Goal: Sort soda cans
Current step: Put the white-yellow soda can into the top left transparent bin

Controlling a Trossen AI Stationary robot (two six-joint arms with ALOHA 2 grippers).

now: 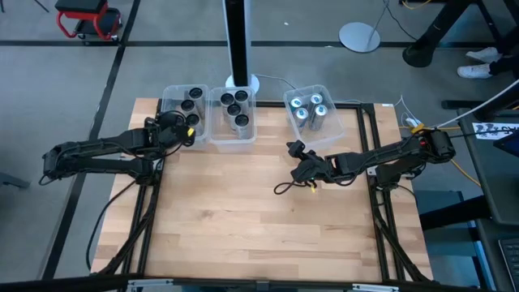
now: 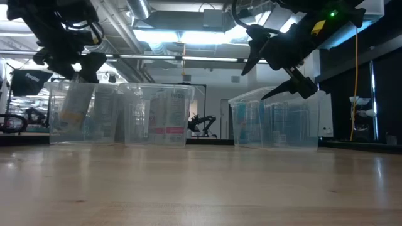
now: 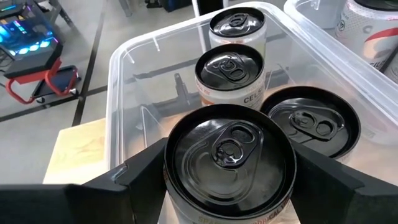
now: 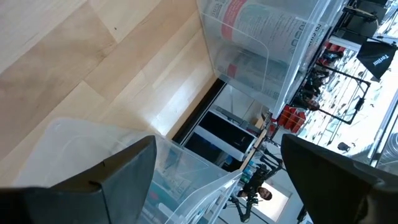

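Nearest the left wrist camera, a dark can (image 3: 229,163) with a glossy black lid and pull tab is seen between the two matte black fingers (image 3: 134,180) of the left gripper (image 1: 188,126), which is clamped on its sides. It is held over the left bin (image 1: 170,101), a clear thin-walled plastic tub with rounded corners. Three more dark-topped cylinders (image 3: 229,73) are stood upright inside this tub, packed close behind and beside the held one.

Just beside the left bin, a middle bin (image 1: 233,139) of the same clear plastic is noted, holding four black-topped cans (image 1: 236,105) upright. Farther from the left bin, set at an angle, a right bin (image 1: 304,91) holds silver cans (image 1: 308,110) with bluish tops.

Well apart from the left bin, the right gripper (image 1: 297,154) is seen above bare table (image 1: 243,211), near the right bin, with its jaws spread wide and nothing between them. The table is of pale, smooth wooden planks within a dark frame. A black post on a white base (image 1: 242,81) stands behind the middle bin.
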